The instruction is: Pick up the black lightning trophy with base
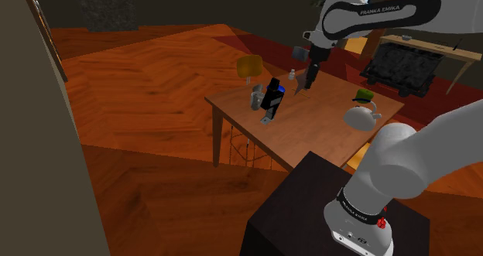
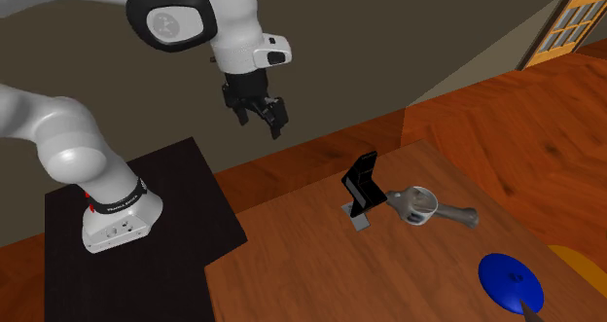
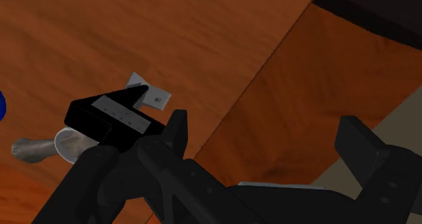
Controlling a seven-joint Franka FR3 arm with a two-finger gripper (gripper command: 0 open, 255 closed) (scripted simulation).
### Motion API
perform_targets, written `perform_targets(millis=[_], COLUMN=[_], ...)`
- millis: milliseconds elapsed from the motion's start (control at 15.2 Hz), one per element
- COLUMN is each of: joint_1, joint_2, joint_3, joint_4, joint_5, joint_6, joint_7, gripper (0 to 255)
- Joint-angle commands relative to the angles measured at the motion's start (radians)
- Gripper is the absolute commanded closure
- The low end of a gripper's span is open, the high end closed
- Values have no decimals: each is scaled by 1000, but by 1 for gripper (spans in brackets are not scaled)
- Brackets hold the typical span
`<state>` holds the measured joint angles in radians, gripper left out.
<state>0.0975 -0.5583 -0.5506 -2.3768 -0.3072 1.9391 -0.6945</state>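
One black box stand carries a white arm. Its black gripper hangs in the air, its two fingers spread apart and clasping nothing. Beyond and below it, on the wooden table, stands one black lightning trophy: a glossy zigzag slab on a flat, pale grey square base, apart from the gripper. One pale mug sits just beside the trophy; its contents cannot be made out. Farther along the table lies one round blue disc.

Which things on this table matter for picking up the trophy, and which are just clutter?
For the job:
black trophy on its grey base
gripper, fingers apart

Lying about:
pale mug
blue disc
white teapot
yellow object
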Motion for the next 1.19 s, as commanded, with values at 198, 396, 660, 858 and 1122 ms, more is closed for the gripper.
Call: perform_targets(millis=[198, 396, 660, 858, 1122], joint_1=[80, 144, 199, 138, -8], joint_2=[184, 326, 575, 777, 981], joint_3=[-172, -280, -396, -381, -275], joint_4=[85, 156, 274, 385, 555], joint_5=[42, 128, 353, 547, 697], joint_6=[109, 165, 210, 200, 162], joint_7=[-271, -456, -762, -990, -1193], gripper=[0, 0, 0, 0, 0])
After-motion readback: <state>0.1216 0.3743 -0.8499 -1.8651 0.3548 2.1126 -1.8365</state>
